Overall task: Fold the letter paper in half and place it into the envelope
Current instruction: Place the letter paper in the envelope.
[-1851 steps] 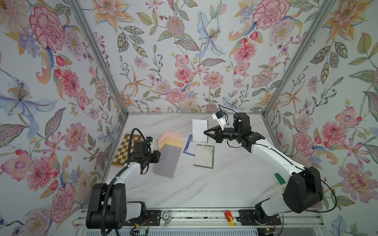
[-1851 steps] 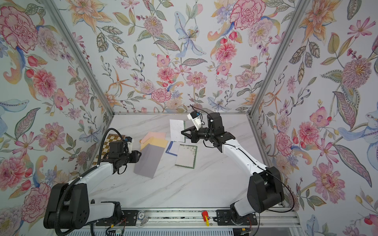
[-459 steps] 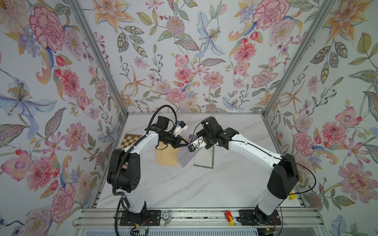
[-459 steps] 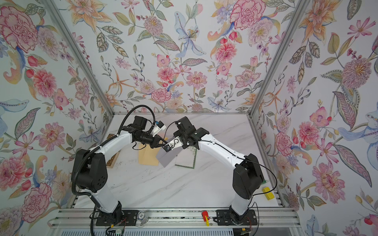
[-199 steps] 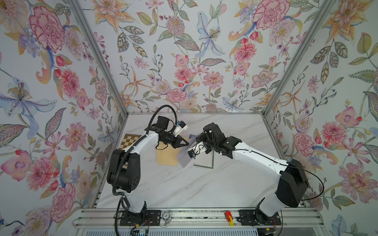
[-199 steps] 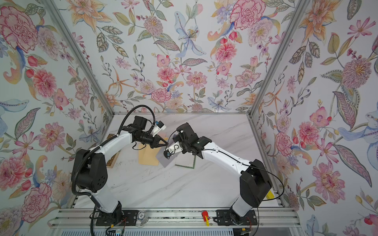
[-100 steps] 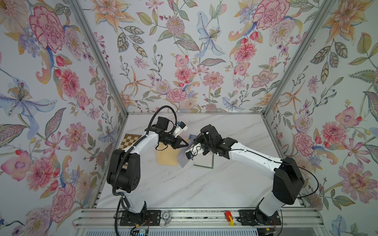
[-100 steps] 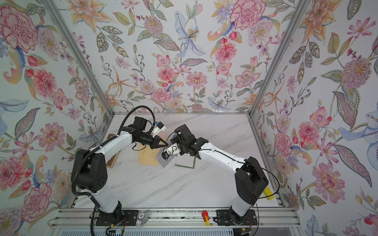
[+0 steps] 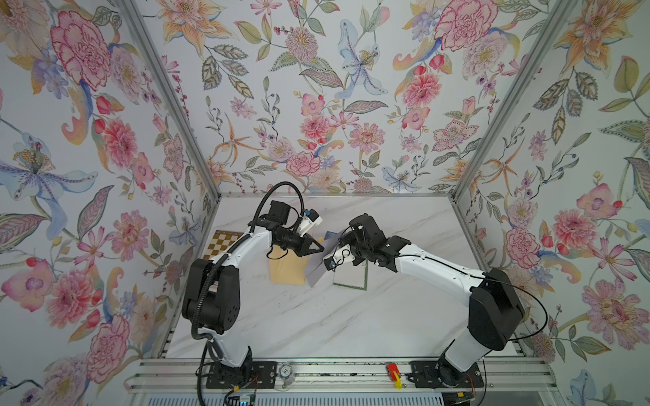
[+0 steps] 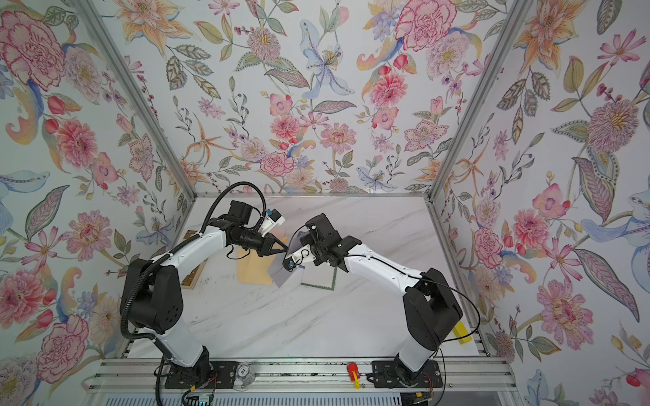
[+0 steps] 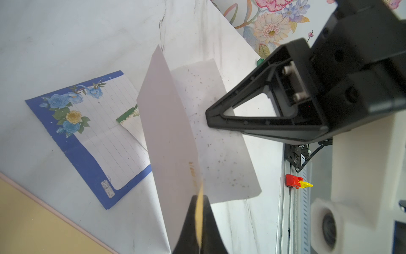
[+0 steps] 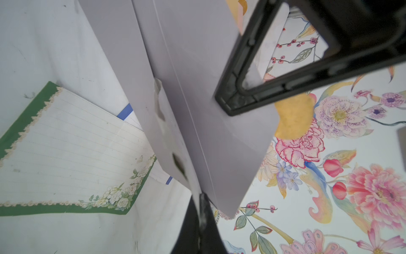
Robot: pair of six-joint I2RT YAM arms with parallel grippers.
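In the left wrist view, the left gripper (image 11: 198, 198) is closed on one edge of the pale grey envelope (image 11: 169, 132), which stands on edge in the air. The right gripper (image 11: 208, 119) has its tip against a second pale panel with dark specks just beside it. I judge this is the folded letter paper. Below, on the surface (image 11: 66, 33), the blue-bordered letter paper (image 11: 98, 136) lies open, with a crease line across its middle.

In the right wrist view, the right gripper is closed on the folded letter paper, and a narrow slit shows between the envelope's panels. The green-bordered letter paper (image 12: 72, 154) lies flat and unfolded, partly over the blue one.

In both top views, the envelope hangs near the middle of the surface. The left gripper reaches in from 10 o'clock and the right from 3 o'clock. The green-bordered paper lies at 4 o'clock of the envelope, a yellow sheet (image 9: 286, 274) at 9 o'clock.

I judge the task is in its late part. The envelope is lifted and a little opened, and a letter paper is folded in half and is going into the opening. Finishing the insertion and letting go are left.
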